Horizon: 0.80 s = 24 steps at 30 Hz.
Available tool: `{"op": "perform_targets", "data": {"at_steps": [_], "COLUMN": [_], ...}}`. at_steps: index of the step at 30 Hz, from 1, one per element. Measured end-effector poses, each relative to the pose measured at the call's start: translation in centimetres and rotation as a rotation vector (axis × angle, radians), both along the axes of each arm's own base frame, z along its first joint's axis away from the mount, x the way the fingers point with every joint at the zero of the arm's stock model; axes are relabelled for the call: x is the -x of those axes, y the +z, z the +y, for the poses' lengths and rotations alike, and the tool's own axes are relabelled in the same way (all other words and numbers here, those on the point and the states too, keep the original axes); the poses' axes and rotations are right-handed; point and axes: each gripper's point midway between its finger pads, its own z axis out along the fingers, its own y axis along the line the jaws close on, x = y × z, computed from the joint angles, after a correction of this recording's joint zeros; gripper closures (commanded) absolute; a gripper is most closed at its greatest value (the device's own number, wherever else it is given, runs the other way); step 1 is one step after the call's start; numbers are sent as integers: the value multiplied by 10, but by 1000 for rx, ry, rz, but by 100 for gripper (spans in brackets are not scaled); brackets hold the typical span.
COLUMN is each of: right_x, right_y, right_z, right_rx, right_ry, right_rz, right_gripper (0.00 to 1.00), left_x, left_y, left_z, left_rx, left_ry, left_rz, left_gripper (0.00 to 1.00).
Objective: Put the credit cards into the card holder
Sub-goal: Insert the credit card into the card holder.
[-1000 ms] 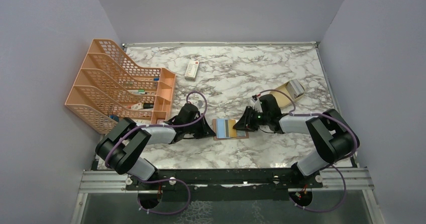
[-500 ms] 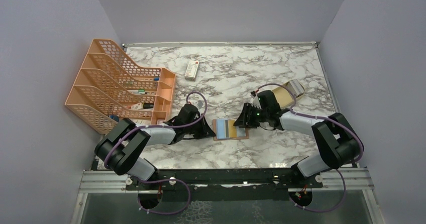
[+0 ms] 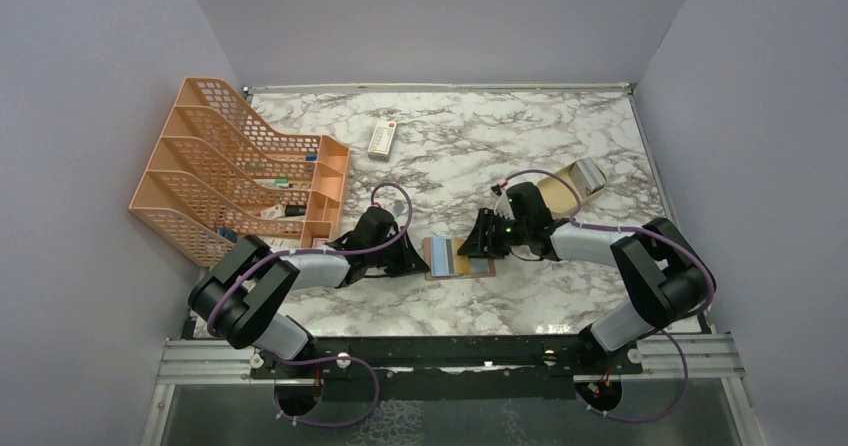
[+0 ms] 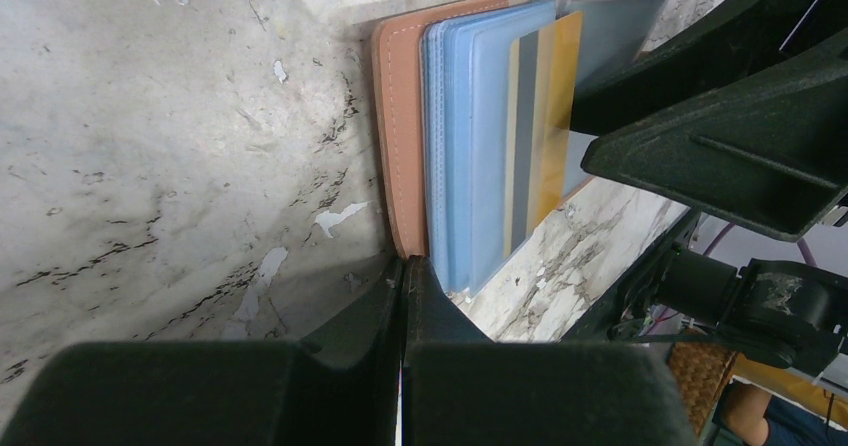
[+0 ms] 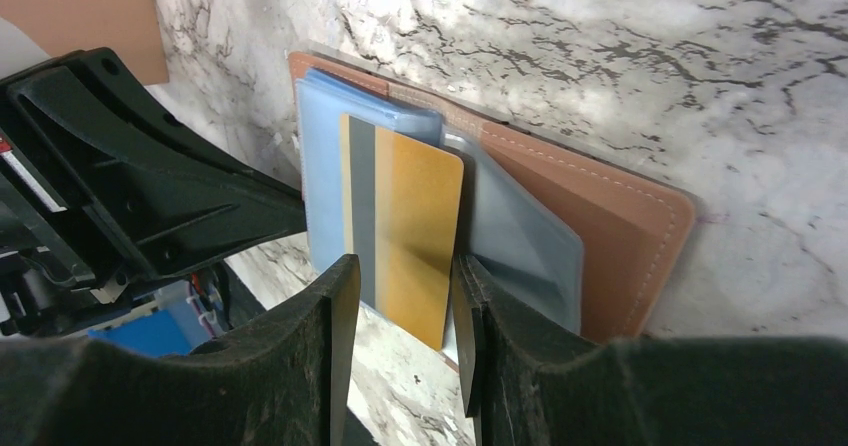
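1. The card holder [image 5: 620, 236] lies open and flat on the tabletop [image 3: 540, 136], pretty much dead centre between the two arms. Its blue plastic sleeves [image 5: 320, 166] are fanned out, with a gold card [image 5: 410, 216] lying on top of them.
2. I can't tell if the card's far end is actually in a pocket or just resting on the plastic.
3. The right hand [image 5: 402, 266] comes in from the holder's 3 o'clock, fingers spread and straddling the card's near end. I don't see a real pinch.
4. The left hand [image 4: 404, 271] sits at 9 o'clock, fingers pressed together, tip down at the holder's leather edge. I'd guess it's pinning it.
5. What could go wrong:
   - A push at a bad angle sends the card skating over the floppy sleeve.
   - The sleeve buckles.
   - The holder pivots, since it's held at only one spot.
6. The tan box [image 3: 565, 181] sits off at 2 o'clock.
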Motion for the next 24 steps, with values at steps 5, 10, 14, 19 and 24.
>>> {"op": "perform_targets", "data": {"at_steps": [5,10,14,19,24], "right_x": [4,8,9,8,10], "right_y": [-1,-3,-4,-6,-5], "right_z": [10,18,19,17,16], "right_rx": [-26,-40,-37,-21,18], "right_ry": [22,43,39,33,39], "right_rz": [11,14,17,20,11], "right_gripper": [60,72,77,72,80], "left_x": [0,0,1,1,1], "left_y": [0,-1,-1,-1,-1], "left_z": [0,0,1,1,1], "left_rx": [0,-3,-5,-6,-6], "left_ry": [0,0,-1,-3,-3], "left_rz": [0,2,5,2,2], "left_gripper": [100,100,100,100,100]}}
